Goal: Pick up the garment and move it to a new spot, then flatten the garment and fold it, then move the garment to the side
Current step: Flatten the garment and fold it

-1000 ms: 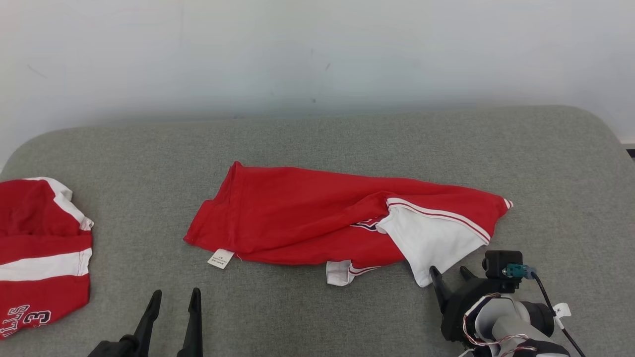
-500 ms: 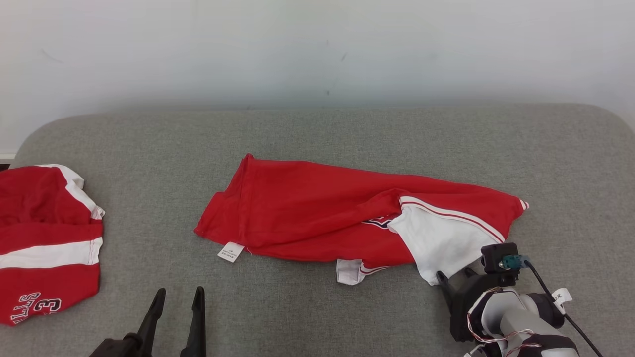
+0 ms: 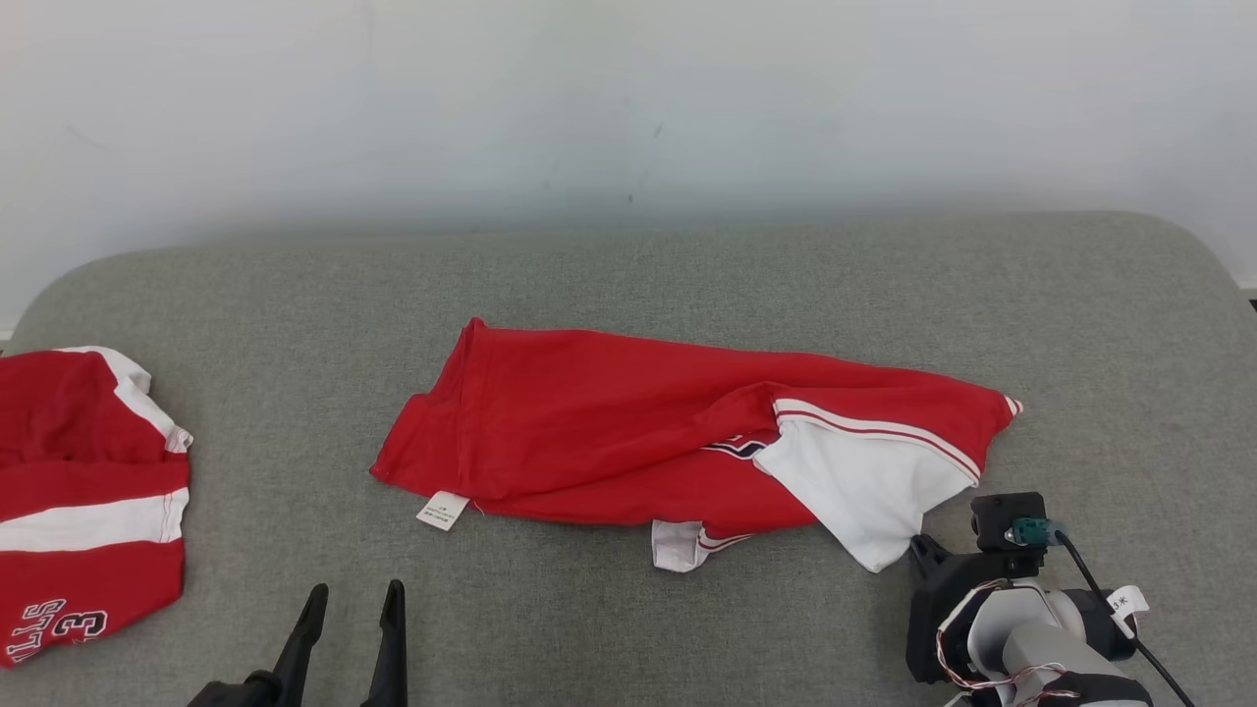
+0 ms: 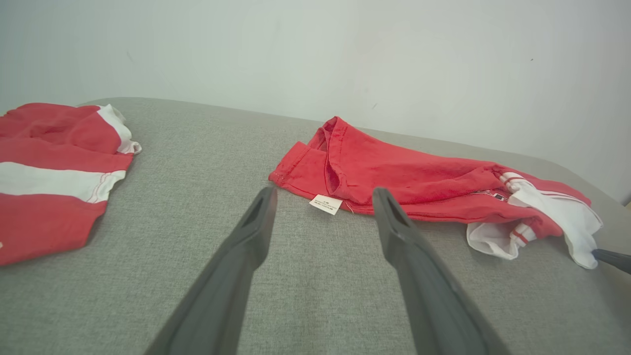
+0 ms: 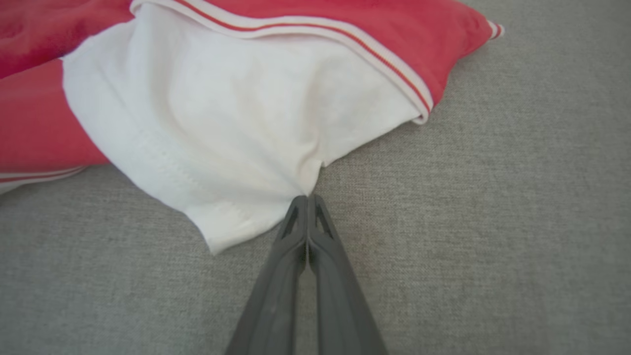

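Note:
The garment (image 3: 609,432) is a red jersey with a white sleeve, lying crumpled across the middle of the grey cushion (image 3: 628,285). My right gripper (image 3: 913,552) is at its near right corner. In the right wrist view my right gripper (image 5: 307,197) is shut, its tips pinching the edge of the white sleeve (image 5: 222,113), whose creases run into them. My left gripper (image 3: 354,595) stands open over bare cushion, short of the garment's near left edge. From the left wrist, the left gripper (image 4: 324,193) points at the garment (image 4: 404,172) and its white tag (image 4: 325,203).
A second red-and-white garment (image 3: 79,491) with printed lettering lies at the cushion's left end, also seen as the red-and-white garment (image 4: 49,162) from the left wrist. A pale wall (image 3: 628,108) rises behind the cushion. The cushion's corners are rounded.
My right gripper has gone from open to shut on the white sleeve's edge. The head camera swayed slightly; the garment and left gripper have stayed put.

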